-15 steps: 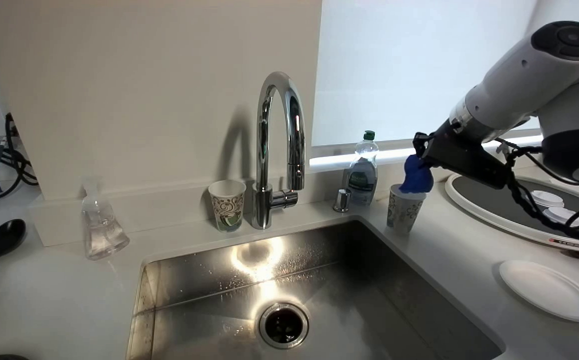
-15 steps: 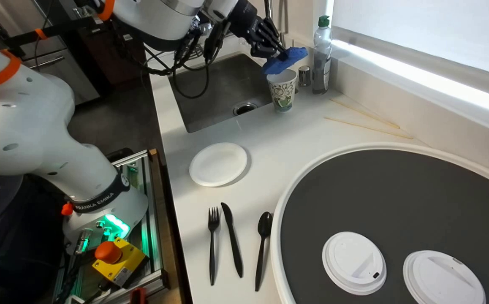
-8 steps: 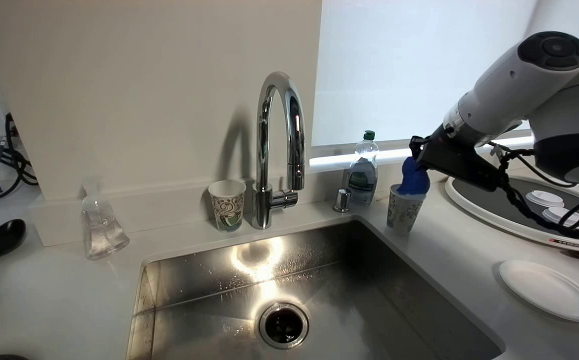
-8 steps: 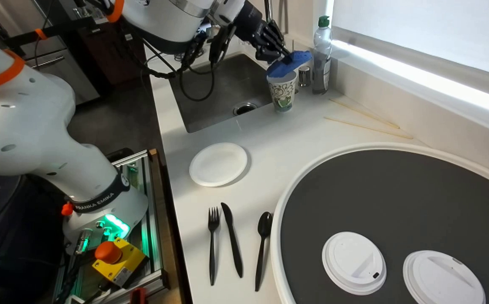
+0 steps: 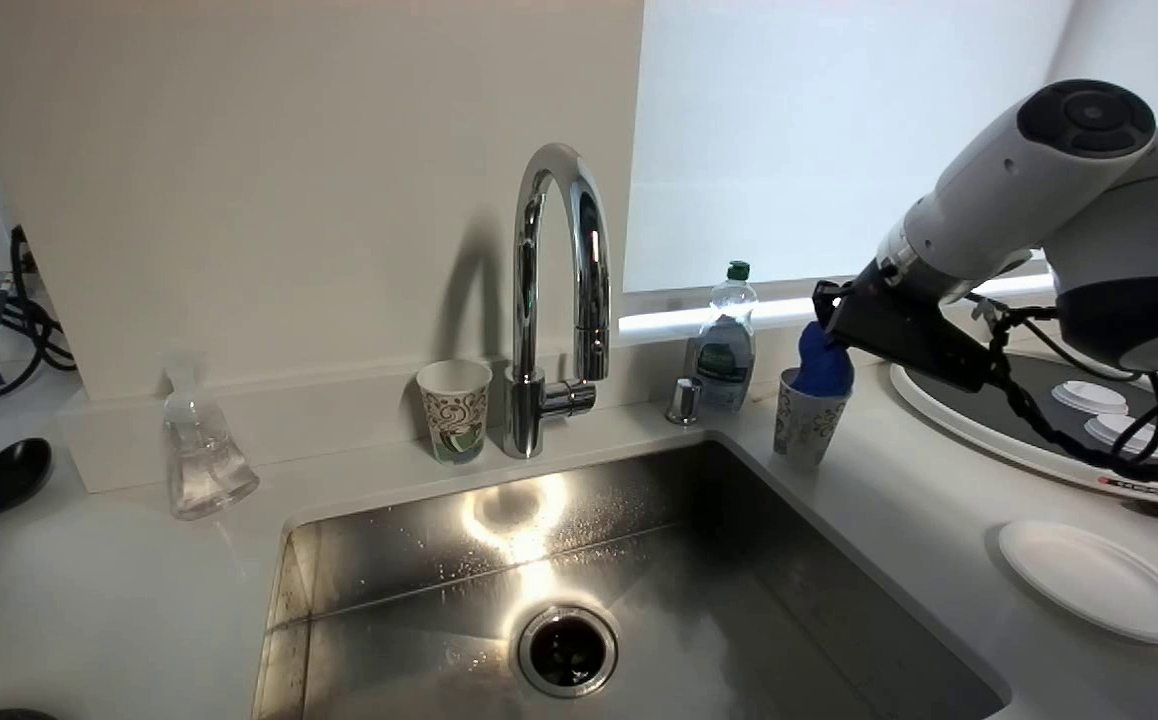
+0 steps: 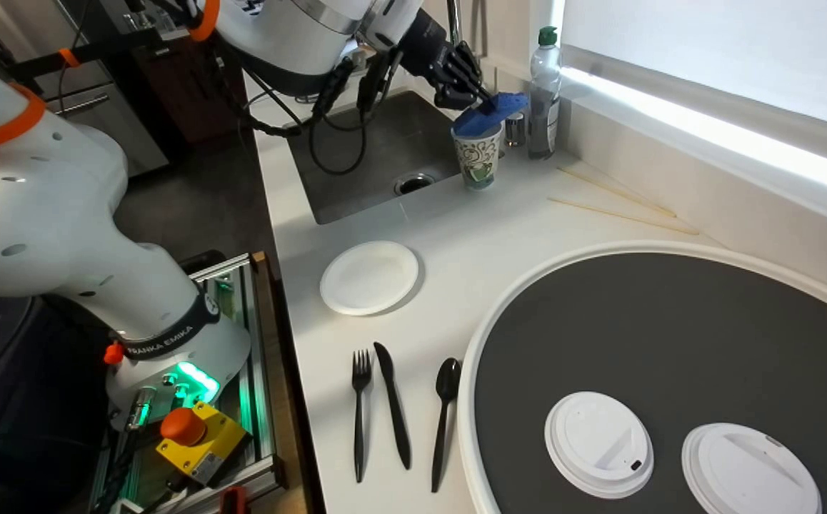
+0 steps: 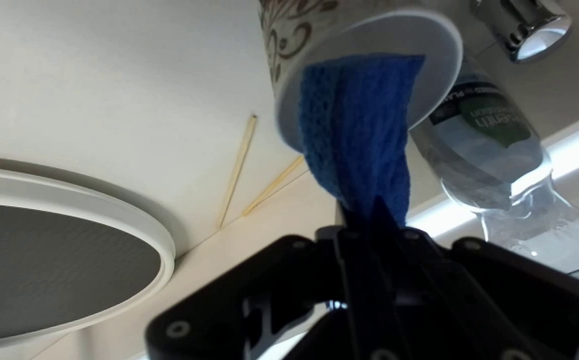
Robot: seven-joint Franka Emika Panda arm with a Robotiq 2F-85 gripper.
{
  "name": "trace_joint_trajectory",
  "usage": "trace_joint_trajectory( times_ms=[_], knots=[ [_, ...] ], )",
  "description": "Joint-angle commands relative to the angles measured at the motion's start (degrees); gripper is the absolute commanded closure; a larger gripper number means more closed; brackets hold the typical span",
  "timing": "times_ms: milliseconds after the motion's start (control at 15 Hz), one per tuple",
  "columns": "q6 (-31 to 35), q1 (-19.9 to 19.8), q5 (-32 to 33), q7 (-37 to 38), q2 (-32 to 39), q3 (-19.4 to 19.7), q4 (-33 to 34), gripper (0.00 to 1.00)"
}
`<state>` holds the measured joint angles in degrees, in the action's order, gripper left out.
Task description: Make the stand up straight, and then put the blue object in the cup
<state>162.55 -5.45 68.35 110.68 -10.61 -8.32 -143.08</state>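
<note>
With my jaws I am pinching the blue sponge [image 7: 364, 115], and its lower end is sitting in the mouth of the patterned paper cup [image 5: 805, 428]. The cup is standing upright on the bench [image 6: 485, 228] beside the sink [image 5: 389, 560], with the clear bottle [image 5: 726, 358] standing near it.

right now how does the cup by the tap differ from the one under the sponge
The first cup stands beside the tap; the other cup near the green-capped bottle. The first cup is uncovered; the other cup has the held sponge at its mouth. Both stand upright with printed swirls.
</note>
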Motion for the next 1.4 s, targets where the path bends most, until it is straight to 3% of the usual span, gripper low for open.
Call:
trace_joint_trajectory(
  times_ms=[0,1333],
  knots=[
    [-1.83,-0.42,3.49,4.63,0.56,-1.18,0.66,0.98],
    [-11.68,0.35,8.55,15.70,2.13,-5.72,1.31,0.98]
  ],
)
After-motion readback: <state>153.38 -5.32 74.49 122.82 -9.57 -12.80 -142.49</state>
